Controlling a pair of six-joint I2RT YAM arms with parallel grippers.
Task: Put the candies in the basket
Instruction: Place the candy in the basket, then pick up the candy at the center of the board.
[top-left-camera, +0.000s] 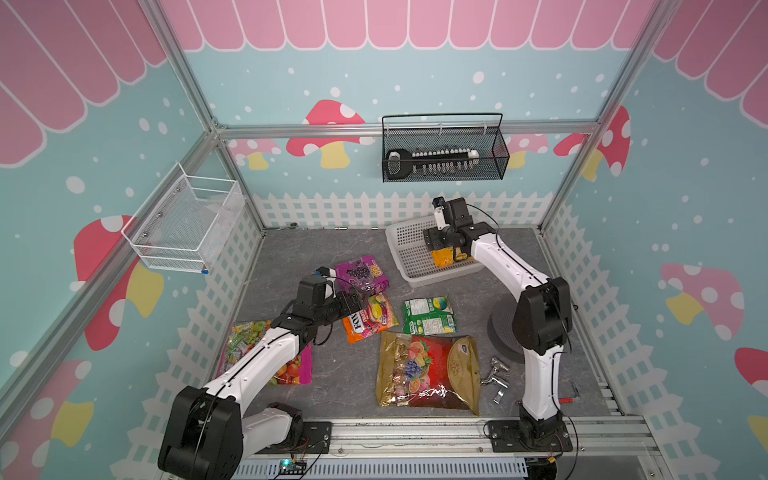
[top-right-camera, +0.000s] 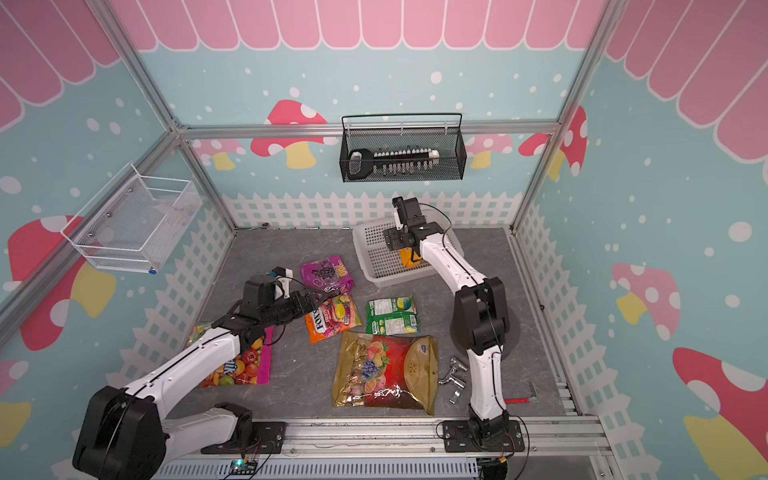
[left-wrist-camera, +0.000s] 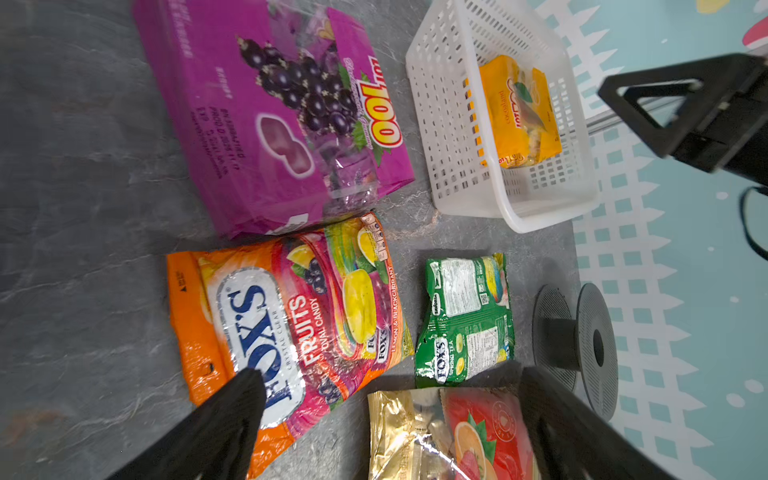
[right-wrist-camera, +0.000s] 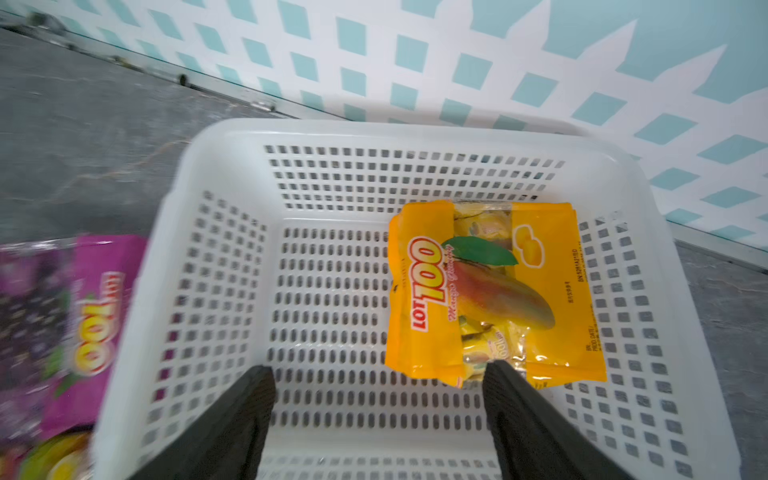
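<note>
Basket (right-wrist-camera: 374, 131): holds the yellow bag (right-wrist-camera: 490, 291), flat on its floor.
Right gripper (right-wrist-camera: 378, 370): above the basket, jaws apart, empty.
Left gripper (left-wrist-camera: 388, 374): jaws wide, empty, over the FOX'S bag (left-wrist-camera: 291, 324) outside the basket.
Purple bag (top-left-camera: 361, 272): just beside the basket.
Green bag (top-left-camera: 430, 316), red-gold bag (top-left-camera: 428, 370): farther from the basket.

Both arms (top-left-camera: 257, 357) (top-left-camera: 507, 262) have white links (top-left-camera: 540, 386), black joints (top-left-camera: 540, 316), black end effectors (left-wrist-camera: 388, 374) (right-wrist-camera: 378, 368), thin cables (left-wrist-camera: 744, 220)
</note>
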